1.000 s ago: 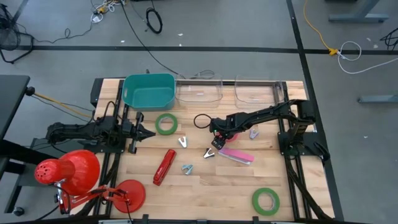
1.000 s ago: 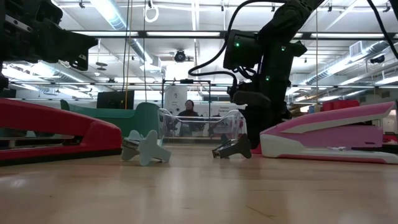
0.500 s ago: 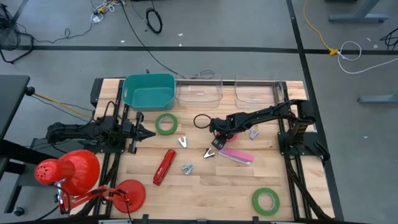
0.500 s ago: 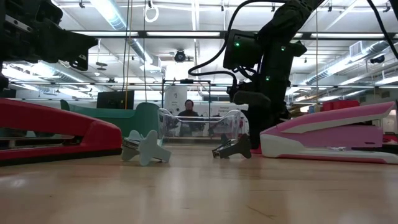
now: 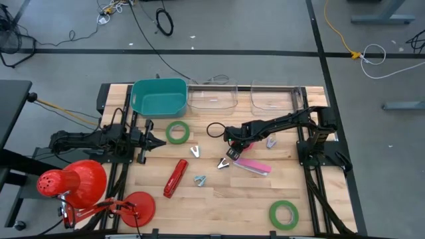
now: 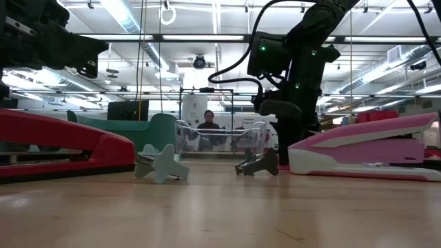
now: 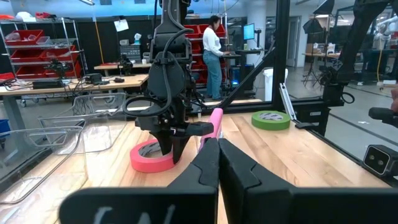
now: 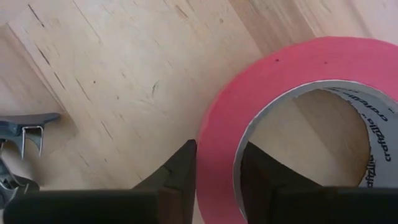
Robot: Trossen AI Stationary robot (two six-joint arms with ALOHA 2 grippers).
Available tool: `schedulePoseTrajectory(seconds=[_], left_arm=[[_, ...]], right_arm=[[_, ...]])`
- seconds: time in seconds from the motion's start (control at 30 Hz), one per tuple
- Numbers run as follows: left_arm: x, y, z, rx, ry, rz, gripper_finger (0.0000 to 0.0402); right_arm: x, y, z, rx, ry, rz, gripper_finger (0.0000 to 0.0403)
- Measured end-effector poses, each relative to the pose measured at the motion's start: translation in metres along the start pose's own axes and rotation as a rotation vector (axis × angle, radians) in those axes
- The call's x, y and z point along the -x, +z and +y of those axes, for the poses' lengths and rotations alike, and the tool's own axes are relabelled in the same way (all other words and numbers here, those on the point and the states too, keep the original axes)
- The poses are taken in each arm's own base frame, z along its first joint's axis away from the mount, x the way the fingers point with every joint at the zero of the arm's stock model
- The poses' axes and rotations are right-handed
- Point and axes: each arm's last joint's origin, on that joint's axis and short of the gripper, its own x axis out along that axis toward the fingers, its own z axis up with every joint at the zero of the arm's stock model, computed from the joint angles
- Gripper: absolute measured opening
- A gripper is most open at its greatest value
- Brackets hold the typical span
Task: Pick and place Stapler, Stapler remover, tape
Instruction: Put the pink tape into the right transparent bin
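Right gripper point(image 8: 217, 180) sits down on the flat red-pink tape ring point(image 8: 292, 112) near table centre, one finger outside the wall and one inside the open core, pinching the wall (I read contact on both faces). From my overhead view the roll lies at 11 o'clock of the pink plastic stapler point(image 5: 252, 166). Left gripper point(image 5: 159, 141) waits at the table's 9 o'clock side, fingers pressed together, holding nothing. Green tape ring point(image 5: 177, 132) lies just beyond it.

Pale grained wood table point(image 8: 112, 81), matt pink tape roll point(image 8: 280, 68), glossy red plastic stapler point(image 6: 62, 141)
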Motion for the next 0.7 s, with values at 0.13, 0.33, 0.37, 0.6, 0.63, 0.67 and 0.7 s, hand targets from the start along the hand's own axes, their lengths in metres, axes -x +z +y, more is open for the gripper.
schedulePoseTrajectory(seconds=[0.13, 0.33, 0.37, 0.6, 0.63, 0.67, 0.7], left_arm=[[0.000, 0.000, 0.000, 0.000, 0.000, 0.000, 0.0003], [0.000, 0.000, 0.000, 0.000, 0.000, 0.000, 0.0003], [0.000, 0.000, 0.000, 0.000, 0.000, 0.000, 0.0003], [0.000, 0.000, 0.000, 0.000, 0.000, 0.001, 0.0003], [0.000, 0.000, 0.000, 0.000, 0.000, 0.000, 0.0003], [0.000, 0.000, 0.000, 0.000, 0.000, 0.000, 0.0003], [0.000, 0.000, 0.000, 0.000, 0.000, 0.000, 0.0003]], right_arm=[[0.000, 0.000, 0.000, 0.001, 0.001, 0.001, 0.0096], [0.000, 0.000, 0.000, 0.001, 0.016, 0.009, 0.0089], [0.000, 0.000, 0.000, 0.001, 0.016, 0.009, 0.0088], [0.010, 0.000, 0.000, 0.000, 0.041, 0.000, 0.0087], [0.014, 0.000, 0.000, 0.000, 0.046, -0.007, 0.0087], [0.017, 0.000, 0.000, -0.001, 0.050, -0.015, 0.0087], [0.021, 0.000, 0.000, -0.001, 0.055, -0.026, 0.0087]])
